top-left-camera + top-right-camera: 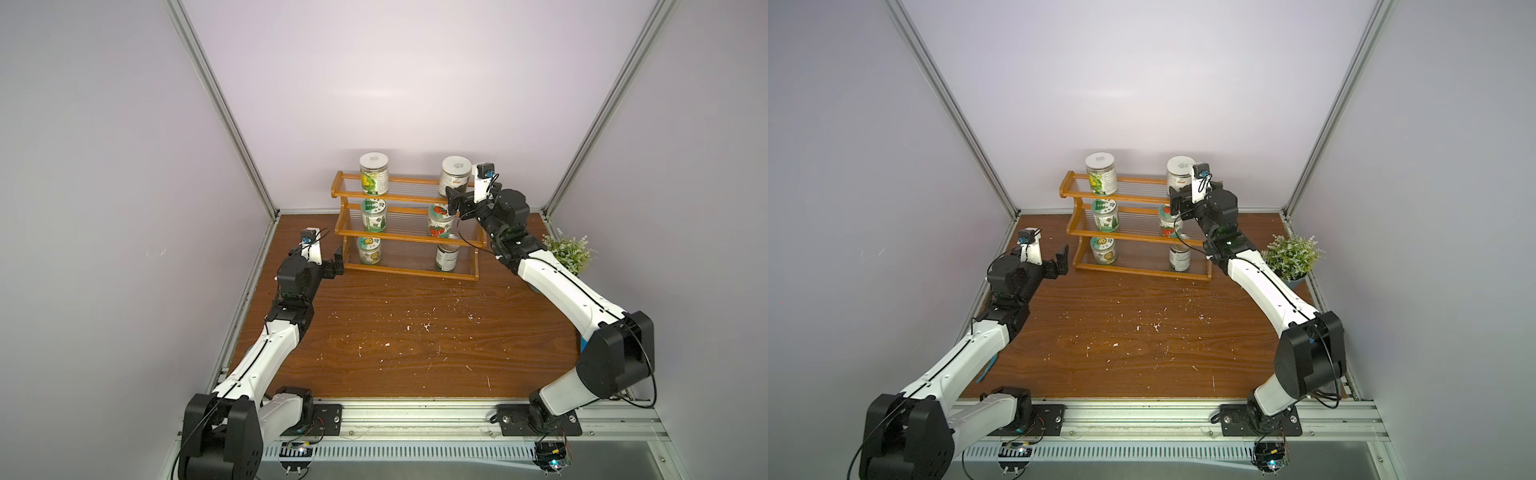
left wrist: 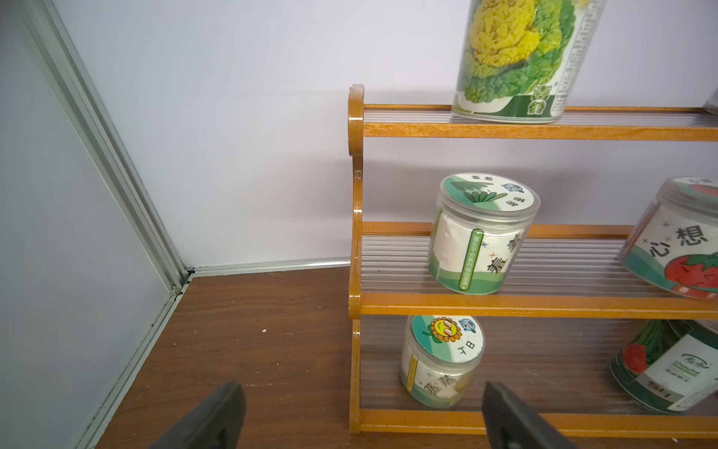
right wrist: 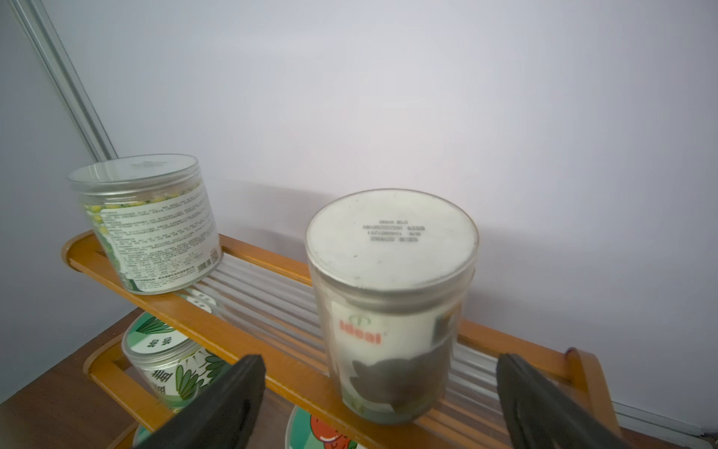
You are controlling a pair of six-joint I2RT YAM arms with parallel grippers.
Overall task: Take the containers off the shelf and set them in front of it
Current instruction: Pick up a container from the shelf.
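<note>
The orange-brown wooden shelf (image 1: 409, 239) stands at the back with several containers on its three tiers. On top are a yellow-green jar (image 1: 374, 173) and a dark-labelled jar (image 3: 388, 303). The middle tier holds a green jar (image 2: 481, 237) and a tomato jar (image 1: 440, 220). Lowest stand a sunflower jar (image 2: 441, 361) and a dark can (image 1: 446, 257). My left gripper (image 2: 361, 421) is open beside the shelf's left end, level with the middle tier, short of the sunflower jar. My right gripper (image 3: 382, 404) is open in front of the dark-labelled jar, one finger on each side, not touching it.
A small potted plant (image 1: 569, 253) stands right of the shelf, partly behind my right arm. Grey walls and aluminium posts (image 1: 224, 112) close in the back and sides. The brown tabletop (image 1: 395, 340) in front of the shelf bears only white specks.
</note>
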